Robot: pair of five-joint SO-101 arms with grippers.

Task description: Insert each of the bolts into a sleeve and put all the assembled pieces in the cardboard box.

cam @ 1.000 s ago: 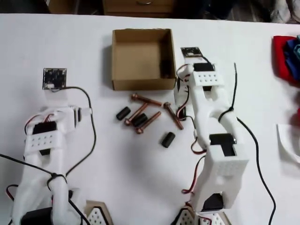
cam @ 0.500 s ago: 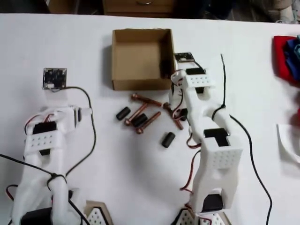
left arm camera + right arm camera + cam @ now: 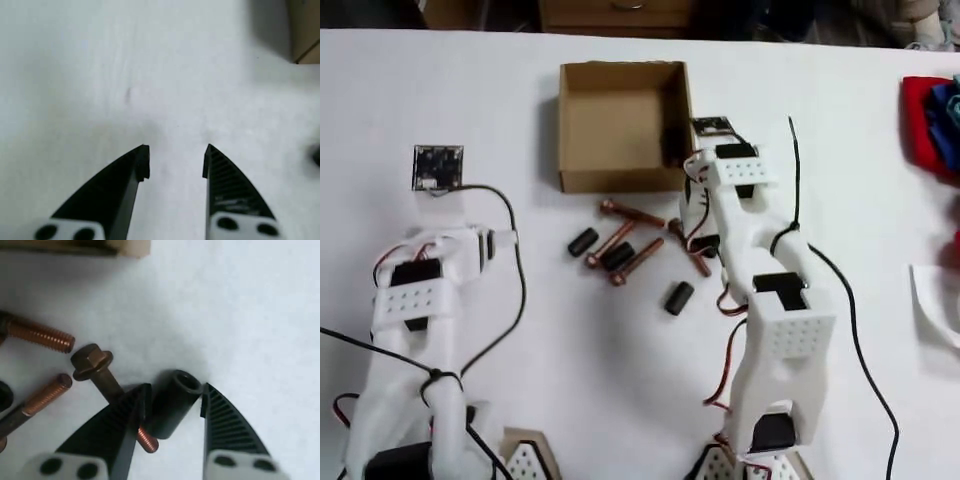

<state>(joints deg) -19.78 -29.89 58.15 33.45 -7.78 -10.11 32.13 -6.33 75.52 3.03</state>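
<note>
1. Right gripper (image 3: 172,396) is down on the table (image 3: 570,380), at 3 o'clock of the bolt pile (image 3: 625,240). Its jaws are parted about one sleeve's width and straddle a black sleeve (image 3: 175,407). Nothing is lifted, and I cannot tell whether the fingers press on it yet.
2. First hazard: a bolt (image 3: 100,371) lies right against that sleeve, its threaded shank running under one finger. If the jaws close like this, they could pinch bolt and sleeve together, or the finger could ride up on the threads and skew the hold.
3. The sleeve lies at a slant across the jaws, not square to them. It is round and smooth, so I judge a squeeze could roll it or pop it out sideways.
4. The cardboard box (image 3: 620,180) sits near, at 11 o'clock of this gripper. A careless lift could clip its wall.
5. A shoved bolt could also scatter the loose sleeves (image 3: 617,256) lying among the pile.
6. Left gripper (image 3: 175,161) hangs over bare table at 9 o'clock of the pile, well apart. Its jaws are moderately open and hold nothing. If the sleeve gets gripped over its open bore, no bolt can enter it.
</note>
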